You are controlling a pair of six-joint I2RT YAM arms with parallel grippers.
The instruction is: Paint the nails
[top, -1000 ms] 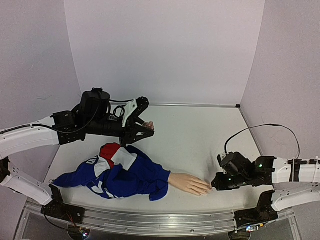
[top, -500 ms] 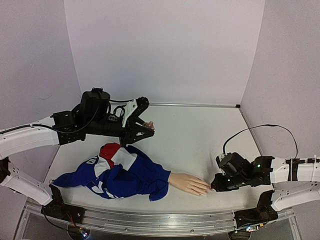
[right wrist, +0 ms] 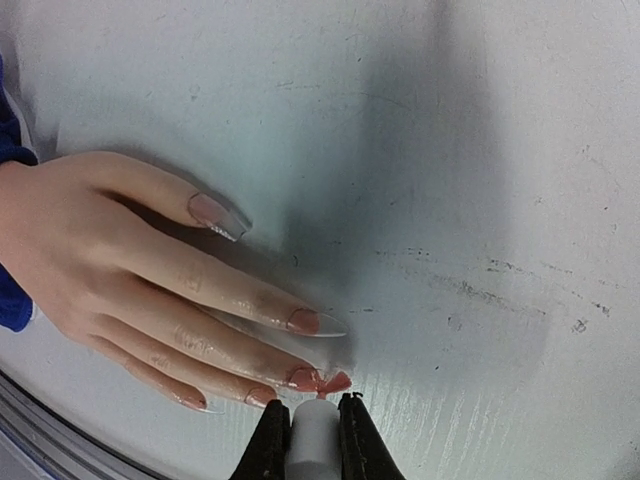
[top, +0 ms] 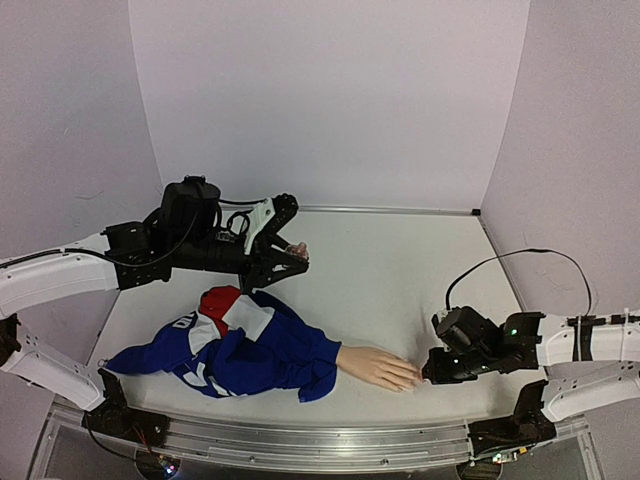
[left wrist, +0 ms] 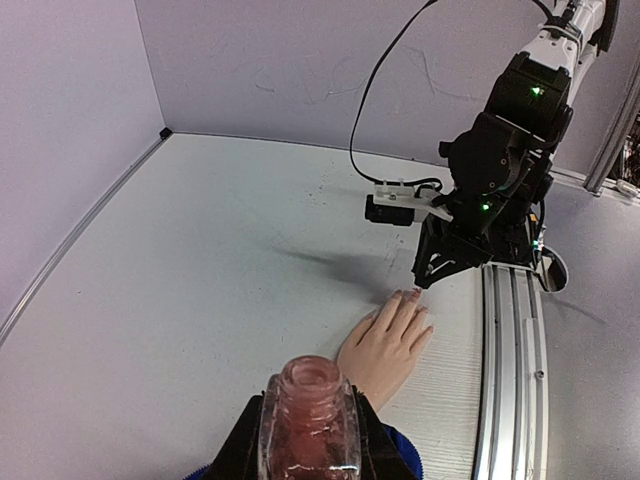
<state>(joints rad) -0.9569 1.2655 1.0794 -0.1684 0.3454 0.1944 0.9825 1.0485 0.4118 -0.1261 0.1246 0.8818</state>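
Observation:
A beige mannequin hand (top: pixel 376 366) with a blue sleeve (top: pixel 250 350) lies palm down near the table's front edge. It also shows in the right wrist view (right wrist: pixel 130 260) and the left wrist view (left wrist: pixel 388 340). My right gripper (right wrist: pixel 314 425) is shut on a white brush stem (right wrist: pixel 314 440). Its pink bristles (right wrist: pixel 330 385) touch the middle finger's nail (right wrist: pixel 305 378), which is pink. The index nail (right wrist: pixel 310 322) and thumb nail (right wrist: pixel 215 213) are pinkish with clear tips. My left gripper (left wrist: pixel 308 440) is shut on an open pinkish polish bottle (left wrist: pixel 309 420), held above the table at the back left.
Blue, red and white clothing (top: pixel 225 335) covers the mannequin arm at the front left. A metal rail (top: pixel 300 440) runs along the near edge. The right arm's black cable (top: pixel 500 262) loops over the table. Pale lilac walls enclose three sides.
My right gripper has crept slightly left toward the fingertips. The left arm and the bottle have not moved.

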